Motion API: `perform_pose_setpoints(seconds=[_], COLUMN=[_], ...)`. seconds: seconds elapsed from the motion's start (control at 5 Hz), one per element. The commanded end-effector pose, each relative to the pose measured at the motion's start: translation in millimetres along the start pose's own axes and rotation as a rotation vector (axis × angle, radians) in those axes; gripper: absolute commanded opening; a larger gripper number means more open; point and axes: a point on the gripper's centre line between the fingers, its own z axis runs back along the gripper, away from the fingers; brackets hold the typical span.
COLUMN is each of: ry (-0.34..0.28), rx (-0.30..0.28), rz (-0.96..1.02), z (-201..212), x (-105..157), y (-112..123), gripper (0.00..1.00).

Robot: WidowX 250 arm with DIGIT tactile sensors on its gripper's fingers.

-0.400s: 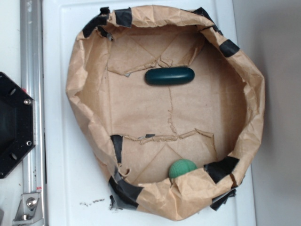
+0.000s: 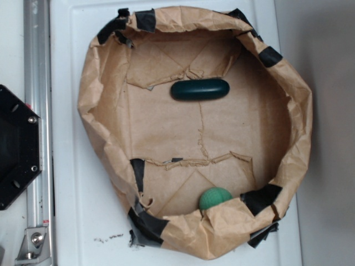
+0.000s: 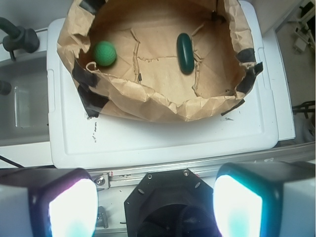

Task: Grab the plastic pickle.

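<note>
Lying on the bag's [image 2: 100, 111] floor clear of its rim, the pickle [image 2: 200, 89] is well apart from the ball [image 2: 214, 198]; the gripper [image 3: 155, 205] hangs spread wide, away from the bag.

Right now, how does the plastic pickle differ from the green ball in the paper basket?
The plastic pickle is dark teal-green; the green ball is lighter green. The pickle is long and capsule-shaped with a smooth surface; the ball is round and looks textured. The pickle lies on open floor of the paper basket; the ball sits against the basket's wall, partly hidden in the exterior view. Both are green, lie inside the basket, and are untouched.
</note>
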Motion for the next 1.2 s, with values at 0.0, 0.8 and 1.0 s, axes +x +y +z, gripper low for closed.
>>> perform_pose_setpoints(seconds=[0.0,0.8,1.0], ry=[-0.120,-0.012,0.011], rx=[-0.042,-0.050,-0.023], rz=[0.008,-0.232,-0.214], z=[-64.6,-189.1,-199.6], x=[89.7,134.7,137.1], y=[26.3,47.4,61.6], gripper=[1.00,1.00,1.00])
